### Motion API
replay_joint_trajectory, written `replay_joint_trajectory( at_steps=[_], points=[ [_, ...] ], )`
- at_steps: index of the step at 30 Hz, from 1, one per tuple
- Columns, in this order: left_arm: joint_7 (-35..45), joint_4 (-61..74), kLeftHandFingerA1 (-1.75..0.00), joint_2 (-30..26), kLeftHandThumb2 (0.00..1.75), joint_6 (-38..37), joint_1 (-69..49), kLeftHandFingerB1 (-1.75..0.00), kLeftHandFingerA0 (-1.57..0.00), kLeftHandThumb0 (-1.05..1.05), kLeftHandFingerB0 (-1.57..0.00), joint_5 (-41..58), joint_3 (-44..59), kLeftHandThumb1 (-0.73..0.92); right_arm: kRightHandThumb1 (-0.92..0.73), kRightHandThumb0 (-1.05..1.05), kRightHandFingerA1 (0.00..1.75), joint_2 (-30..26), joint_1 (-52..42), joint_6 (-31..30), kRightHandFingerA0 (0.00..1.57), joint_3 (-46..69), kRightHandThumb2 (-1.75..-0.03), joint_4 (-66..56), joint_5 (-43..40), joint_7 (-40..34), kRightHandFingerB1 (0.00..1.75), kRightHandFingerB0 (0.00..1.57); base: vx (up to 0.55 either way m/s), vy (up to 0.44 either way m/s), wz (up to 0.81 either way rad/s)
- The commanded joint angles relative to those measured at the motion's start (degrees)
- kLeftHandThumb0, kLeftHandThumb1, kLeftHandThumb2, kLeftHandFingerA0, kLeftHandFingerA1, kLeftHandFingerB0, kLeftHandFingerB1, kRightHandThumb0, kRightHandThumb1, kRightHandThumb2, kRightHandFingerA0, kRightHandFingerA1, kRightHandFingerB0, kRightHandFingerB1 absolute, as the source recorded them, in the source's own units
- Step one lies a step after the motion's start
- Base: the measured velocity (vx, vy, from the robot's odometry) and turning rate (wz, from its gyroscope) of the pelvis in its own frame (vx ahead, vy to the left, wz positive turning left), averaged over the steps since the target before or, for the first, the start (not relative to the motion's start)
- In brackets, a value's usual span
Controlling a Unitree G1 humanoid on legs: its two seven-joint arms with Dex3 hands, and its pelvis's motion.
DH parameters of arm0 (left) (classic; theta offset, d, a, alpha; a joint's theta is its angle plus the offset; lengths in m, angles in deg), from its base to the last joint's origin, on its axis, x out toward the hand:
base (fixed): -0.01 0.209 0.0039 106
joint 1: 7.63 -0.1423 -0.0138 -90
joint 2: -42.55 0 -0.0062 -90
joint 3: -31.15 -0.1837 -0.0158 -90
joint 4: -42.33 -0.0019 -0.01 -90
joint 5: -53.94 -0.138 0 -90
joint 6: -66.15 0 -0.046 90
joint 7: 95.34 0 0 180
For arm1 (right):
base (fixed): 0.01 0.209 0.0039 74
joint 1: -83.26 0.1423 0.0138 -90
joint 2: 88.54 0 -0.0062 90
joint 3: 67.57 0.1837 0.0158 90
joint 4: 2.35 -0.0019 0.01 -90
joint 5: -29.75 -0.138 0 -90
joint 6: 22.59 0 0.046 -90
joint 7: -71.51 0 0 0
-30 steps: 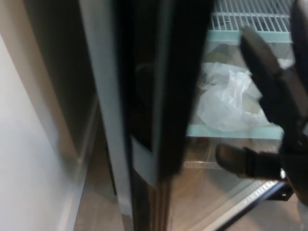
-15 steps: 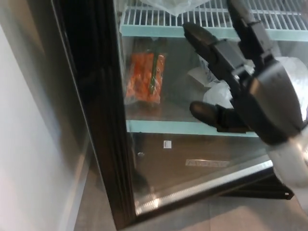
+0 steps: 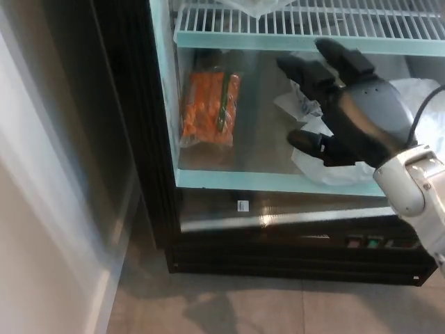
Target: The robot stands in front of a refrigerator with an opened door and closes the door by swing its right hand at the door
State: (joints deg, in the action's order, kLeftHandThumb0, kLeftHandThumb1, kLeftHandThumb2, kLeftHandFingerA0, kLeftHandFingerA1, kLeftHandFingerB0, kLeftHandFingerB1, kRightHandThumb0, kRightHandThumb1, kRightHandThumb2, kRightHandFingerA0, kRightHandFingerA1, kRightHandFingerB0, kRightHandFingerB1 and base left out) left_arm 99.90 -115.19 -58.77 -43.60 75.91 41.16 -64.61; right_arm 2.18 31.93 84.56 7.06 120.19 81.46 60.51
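Pressing flat on the glass door, the right hand is held empty with fingers spread, so the push is shared. A carrot bag is seen behind the glass.

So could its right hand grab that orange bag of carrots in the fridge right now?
Probably not. The glass door looks shut or nearly so, standing between the open right hand and the bag of carrots on the shelf behind it. The door would need opening first.
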Motion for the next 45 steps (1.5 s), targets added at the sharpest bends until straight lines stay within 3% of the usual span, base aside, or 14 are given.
replay_joint_trajectory(
  at_steps=[1, 5, 6, 11, 25, 26, 33, 34, 37, 41, 42, 43, 44, 45],
  points=[
    [0.25, -1.10, -0.33, -2.24, 0.64, -0.26, 0.91, -0.30, -0.33, -0.53, -0.26, -1.64, -1.27, 0.81, -0.87, -0.67, 0.22, -4.08, 3.94, -9.52, 0.06, -2.95, -0.66, 10.88, 2.95, 1.36, 0.25, 0.11, 0.00, 0.000, 0.00],
    [0.30, -0.51, -0.34, -2.44, 0.64, -1.05, 0.24, -0.31, -0.37, -0.51, -0.30, -1.04, -1.16, 0.81, -0.82, -0.69, 0.21, -4.75, 3.99, -9.10, 0.07, -4.33, -0.69, 12.51, 1.51, 0.37, 0.24, 0.12, 0.00, 0.000, 0.00],
    [0.32, -0.53, -0.33, -2.46, 0.64, -1.03, 0.25, -0.31, -0.36, -0.51, -0.29, -1.03, -1.18, 0.81, -0.70, -0.73, 0.30, -4.81, 3.91, -9.12, 0.00, -4.60, -1.02, 12.68, 1.47, 0.17, 0.35, 0.14, 0.00, 0.000, 0.00],
    [0.28, -1.51, -0.33, -2.45, 0.64, -0.66, 0.64, -0.31, -0.34, -0.52, -0.27, -1.09, -1.37, 0.81, -0.75, -0.77, 0.25, -5.28, 2.64, -10.05, 0.00, -6.19, -1.05, 12.13, 1.11, 0.19, 0.29, 0.11, 0.00, 0.000, 0.00],
    [0.44, -1.44, -0.32, -2.64, 0.64, -0.23, 0.96, -0.30, -0.32, -0.51, -0.27, -1.01, -1.82, 0.80, -0.69, -0.73, 0.23, -5.47, -7.81, -8.55, 0.00, -6.97, -1.00, 9.10, -3.31, 0.79, 0.27, 0.11, 0.00, 0.000, 0.00],
    [0.30, -1.66, -0.33, -2.53, 0.64, -0.47, 1.00, -0.31, -0.34, -0.51, -0.27, -0.94, -1.77, 0.79, -0.82, -0.64, 0.21, -5.20, -10.85, -8.12, 0.10, -6.77, -0.67, 9.15, -4.15, 0.13, 0.25, 0.14, 0.00, 0.000, 0.00],
    [0.10, -2.51, -0.33, -2.36, 0.63, -0.99, 1.64, -0.31, -0.33, -0.50, -0.27, -0.72, -1.57, 0.79, -0.83, -0.64, 0.26, -4.09, -21.74, -6.58, 0.11, -5.84, -0.65, 9.41, -7.13, -2.77, 0.27, 0.17, 0.00, 0.000, 0.00],
    [0.08, -2.67, -0.33, -2.51, 0.63, -0.91, 1.69, -0.31, -0.34, -0.50, -0.27, -0.76, -1.57, 0.79, -0.56, -0.34, 0.49, -3.45, -26.02, -5.62, 0.01, -5.29, -1.08, 10.00, -8.68, -3.87, 0.46, 0.00, 0.00, 0.000, 0.00],
    [0.09, -2.71, -0.33, -2.52, 0.63, -0.86, 1.46, -0.31, -0.34, -0.50, -0.27, -0.61, -1.46, 0.78, -0.57, -0.33, 0.49, -3.00, -30.92, -4.46, 0.01, -4.70, -1.09, 11.46, -9.99, -5.98, 0.46, 0.00, 0.00, 0.000, 0.00],
    [0.07, -2.37, -0.33, -2.48, 0.64, -0.92, 0.98, -0.30, -0.32, -0.50, -0.26, -0.76, -1.66, 0.79, -0.56, -0.34, 0.49, -2.28, -34.32, -4.20, 0.00, -2.76, -1.08, 18.54, -12.44, -7.43, 0.46, 0.00, 0.00, 0.000, 0.00],
    [0.00, -2.40, -0.33, -2.38, 0.64, -0.84, 0.89, -0.30, -0.31, -0.50, -0.26, -0.80, -1.70, 0.79, -0.82, -0.63, 0.26, -1.99, -34.46, -4.87, 0.12, -1.94, -0.65, 21.52, -13.48, -6.42, 0.27, 0.16, 0.00, 0.000, 0.00],
    [-0.08, -2.41, -0.33, -2.26, 0.64, -0.75, 0.76, -0.30, -0.31, -0.50, -0.26, -0.84, -1.75, 0.79, -0.82, -0.63, 0.26, -1.61, -34.55, -5.60, 0.12, -0.95, -0.65, 25.48, -14.84, -5.27, 0.27, 0.16, 0.00, 0.000, 0.00],
    [-0.07, -2.33, -0.33, -2.28, 0.64, -0.82, 0.69, -0.30, -0.31, -0.49, -0.26, -0.81, -1.74, 0.79, -0.57, -0.33, 0.49, -1.18, -34.22, -7.68, 0.00, -0.12, -1.08, 30.23, -15.75, -3.76, 0.46, 0.00, 0.00, 0.000, 0.00],
    [-0.06, -2.30, -0.33, -2.30, 0.64, -0.84, 0.67, -0.30, -0.31, -0.49, -0.26, -0.80, -1.73, 0.79, -0.57, -0.33, 0.49, -1.05, -34.02, -8.12, 0.00, 0.08, -1.08, 31.59, -15.91, -3.46, 0.46, 0.00, 0.00, 0.000, 0.00]
  ],
)
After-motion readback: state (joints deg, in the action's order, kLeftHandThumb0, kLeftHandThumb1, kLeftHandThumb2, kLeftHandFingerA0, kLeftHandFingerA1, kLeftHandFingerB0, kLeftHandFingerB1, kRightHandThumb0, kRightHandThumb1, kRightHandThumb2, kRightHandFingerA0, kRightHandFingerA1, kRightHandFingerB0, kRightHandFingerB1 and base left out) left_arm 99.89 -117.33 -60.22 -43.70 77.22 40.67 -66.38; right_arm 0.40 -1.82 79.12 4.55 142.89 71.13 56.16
